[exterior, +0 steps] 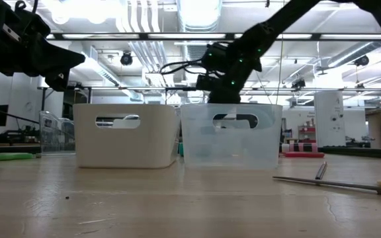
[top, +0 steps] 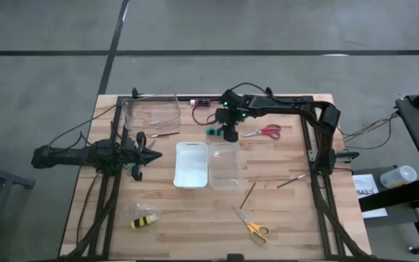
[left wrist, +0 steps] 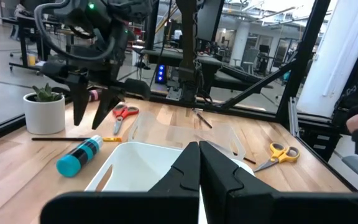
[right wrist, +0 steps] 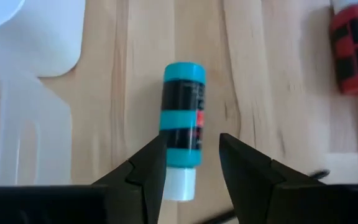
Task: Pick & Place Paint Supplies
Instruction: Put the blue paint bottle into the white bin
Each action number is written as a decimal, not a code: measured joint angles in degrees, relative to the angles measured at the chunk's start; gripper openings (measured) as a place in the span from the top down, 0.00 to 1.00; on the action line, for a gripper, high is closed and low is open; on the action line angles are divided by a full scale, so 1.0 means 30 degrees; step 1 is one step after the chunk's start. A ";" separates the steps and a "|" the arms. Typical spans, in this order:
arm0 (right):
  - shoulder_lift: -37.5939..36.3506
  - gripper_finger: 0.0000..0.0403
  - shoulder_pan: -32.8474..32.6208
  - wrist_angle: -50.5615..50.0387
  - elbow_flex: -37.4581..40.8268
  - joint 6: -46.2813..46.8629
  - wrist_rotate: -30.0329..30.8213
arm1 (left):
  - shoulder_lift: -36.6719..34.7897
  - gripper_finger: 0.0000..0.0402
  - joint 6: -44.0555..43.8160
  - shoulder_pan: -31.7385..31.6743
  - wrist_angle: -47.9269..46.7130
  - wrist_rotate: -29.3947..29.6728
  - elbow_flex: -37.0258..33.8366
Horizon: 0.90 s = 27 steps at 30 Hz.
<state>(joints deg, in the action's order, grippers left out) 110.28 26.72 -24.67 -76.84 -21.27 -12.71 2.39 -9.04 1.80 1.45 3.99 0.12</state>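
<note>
A teal paint bottle (right wrist: 182, 124) with black bands lies on its side on the wooden table (top: 289, 218), just beyond the clear bin (top: 225, 166). My right gripper (right wrist: 191, 146) hovers open above it, slanting down, one finger on either side and clear of it; the left wrist view shows the same gripper (left wrist: 91, 121) over the same bottle (left wrist: 79, 155). A red paint bottle (right wrist: 353, 50) lies close by. Red scissors (top: 262, 132) lie flat to the right of that gripper. My left gripper (left wrist: 199, 149) waits shut at the table's left, pointing level.
A white bin (top: 191, 164) stands next to the clear bin at mid-table. Yellow scissors (top: 253, 229), two thin brushes (top: 248, 195) (top: 291, 180) and a yellow-and-black bottle (top: 144, 220) lie nearer the front. A clear container (top: 151, 113) stands at the far left and a potted plant (left wrist: 44, 112) at the back.
</note>
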 joint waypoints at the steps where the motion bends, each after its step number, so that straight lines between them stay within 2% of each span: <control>1: -0.0152 0.62 0.0202 0.0448 0.0367 0.0251 -0.0436 | 0.0000 1.00 0.0000 -0.0004 0.0000 0.0006 0.0000; 8: -0.0533 0.43 0.0371 0.3442 0.2683 -0.0094 -0.0787 | 0.0022 1.00 0.0000 0.0000 0.0000 0.0006 0.0001; 12: -0.0511 0.35 0.0536 0.5656 0.3503 -0.0068 -0.0739 | 0.0026 1.00 0.0000 -0.0005 0.0000 0.0006 -0.0004; 27: 0.1394 0.33 0.0755 0.5071 0.2317 0.1039 -0.0816 | 0.0029 1.00 0.0000 -0.0006 0.0000 0.0006 -0.0003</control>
<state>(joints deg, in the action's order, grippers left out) 114.46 28.99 -9.46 -69.89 -18.15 -15.16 2.48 -9.04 1.79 1.45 4.01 0.11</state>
